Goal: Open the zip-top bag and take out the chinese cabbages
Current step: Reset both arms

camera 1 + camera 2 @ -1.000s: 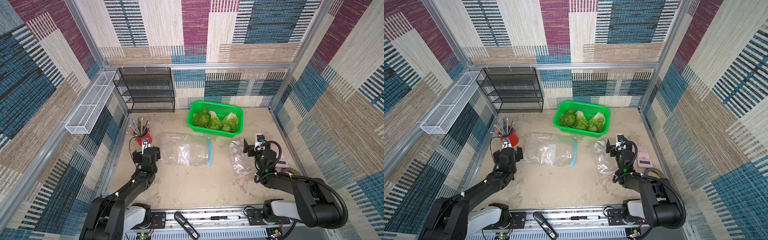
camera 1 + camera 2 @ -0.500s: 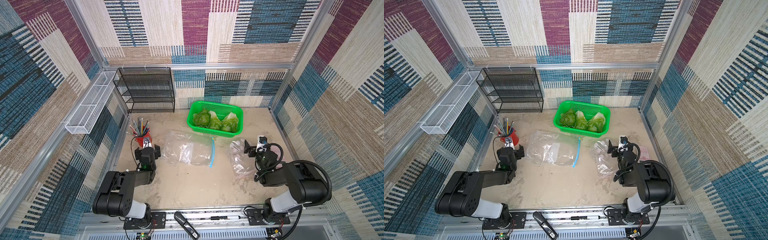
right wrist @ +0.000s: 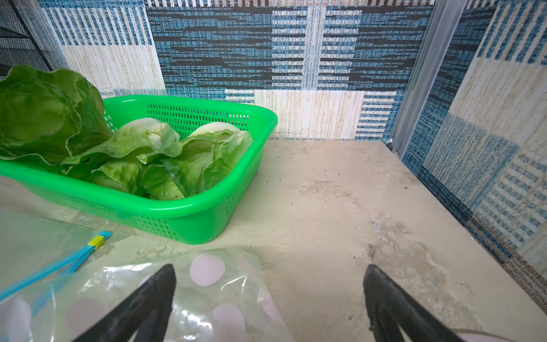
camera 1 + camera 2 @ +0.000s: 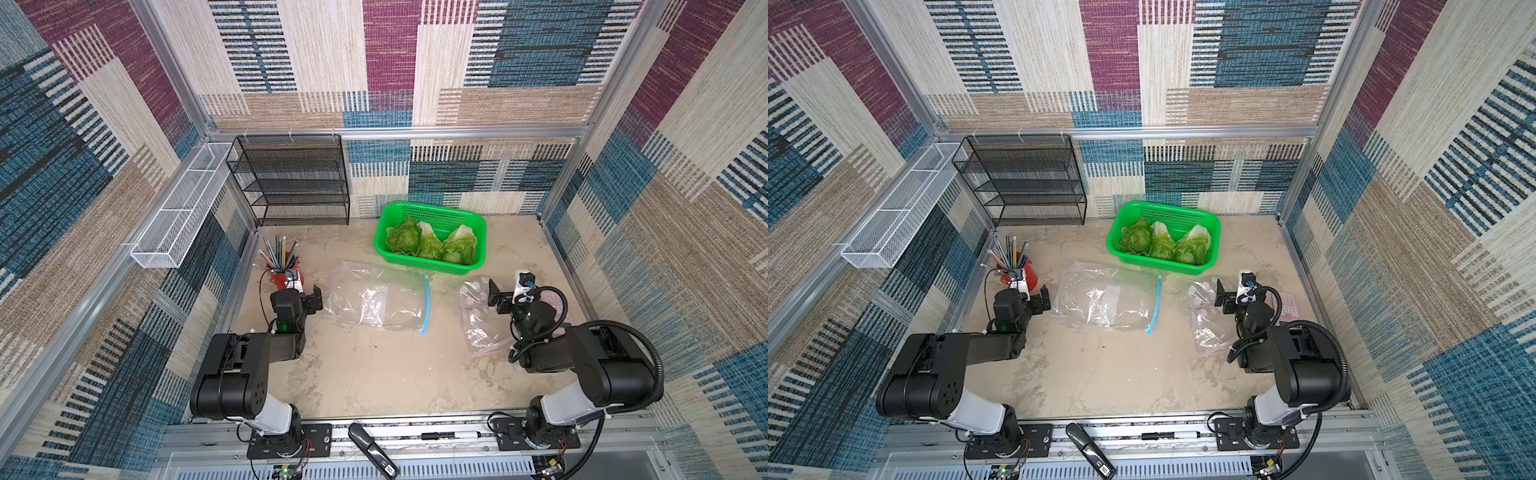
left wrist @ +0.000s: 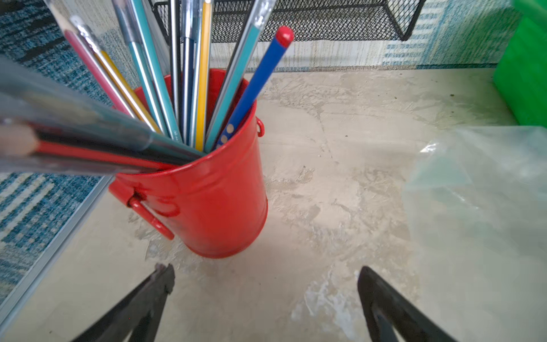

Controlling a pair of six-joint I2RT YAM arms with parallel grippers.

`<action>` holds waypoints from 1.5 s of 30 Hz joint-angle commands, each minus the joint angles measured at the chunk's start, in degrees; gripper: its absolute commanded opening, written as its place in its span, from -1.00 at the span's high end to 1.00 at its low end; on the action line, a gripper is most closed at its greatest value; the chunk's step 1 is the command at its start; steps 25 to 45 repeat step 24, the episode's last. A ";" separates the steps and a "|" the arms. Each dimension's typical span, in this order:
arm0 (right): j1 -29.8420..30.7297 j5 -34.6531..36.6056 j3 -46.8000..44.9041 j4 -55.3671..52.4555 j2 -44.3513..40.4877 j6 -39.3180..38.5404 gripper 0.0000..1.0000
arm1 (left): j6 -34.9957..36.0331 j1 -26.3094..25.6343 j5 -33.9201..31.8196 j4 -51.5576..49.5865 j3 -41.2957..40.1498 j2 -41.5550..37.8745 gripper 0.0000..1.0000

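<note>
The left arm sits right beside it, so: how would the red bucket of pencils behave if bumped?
Probably tips easily: the red bucket tapers toward its base, and the long pencils fan out far above its rim. Its glossy wall looks slippery to pinch. Spilled pencils would likely roll.

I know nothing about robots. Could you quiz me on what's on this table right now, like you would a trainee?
1. True or false: the left gripper and the right gripper both have their fingers spread, holding nothing.
2. What colour is the zipper strip on the zip-top bag lying between the two arms?
3. The chinese cabbages lie: A) in the zip-top bag; B) in the green basket; C) between the right gripper's fingers.
Key: 1 true; 2 blue; 3 B.
</note>
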 commanded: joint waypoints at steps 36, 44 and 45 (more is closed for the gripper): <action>0.01 -0.40 0.14 2.71 0.02 0.44 -0.98 | -0.36 0.21 1.54 1.30 0.14 0.22 -0.98; 0.01 -0.40 0.14 2.71 0.02 0.44 -0.98 | -0.36 0.21 1.54 1.30 0.14 0.22 -0.98; 0.01 -0.40 0.14 2.71 0.02 0.44 -0.98 | -0.36 0.21 1.54 1.30 0.14 0.22 -0.98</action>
